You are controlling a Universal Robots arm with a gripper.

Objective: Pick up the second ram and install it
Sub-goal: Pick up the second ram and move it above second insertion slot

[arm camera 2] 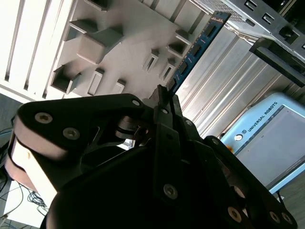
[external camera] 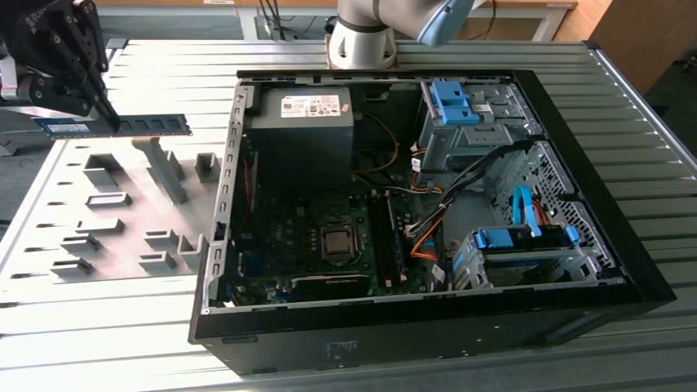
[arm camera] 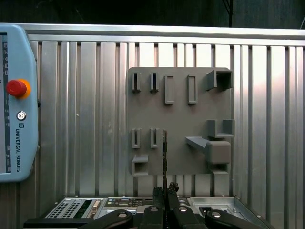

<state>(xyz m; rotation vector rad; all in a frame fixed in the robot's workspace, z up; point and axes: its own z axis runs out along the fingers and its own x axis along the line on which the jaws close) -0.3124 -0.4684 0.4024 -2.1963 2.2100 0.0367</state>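
- One stick, the second ram (external camera: 158,125), is being held by the gripper (external camera: 113,124); the fingers are clamping it from both flat faces, near the middle of its length.
- In the exterior view the stick is lying level and hanging in the air, with about equal lengths reaching out from the fingertips toward the exterior view's left and right.
- In the first wrist view the stick (arm camera: 165,152) is showing edge-on (a thin dark line) and running straight out from the closed gripper (arm camera: 165,190).
- In the second wrist view the gripper (arm camera 2: 165,93) is pinching the stick (arm camera 2: 195,47), whose row of black chips is facing the camera.
- The grey fixture plate (external camera: 136,214) is lying below the gripper, apart from the stick.
- The open computer case (external camera: 436,335) is sitting beside the plate, to the exterior view's right of the gripper; its motherboard (external camera: 316,237) is well apart from the stick.
- A pale blue teach pendant (arm camera: 16,95) is resting on the ribbed table (arm camera: 95,119), off to one side of the gripper.
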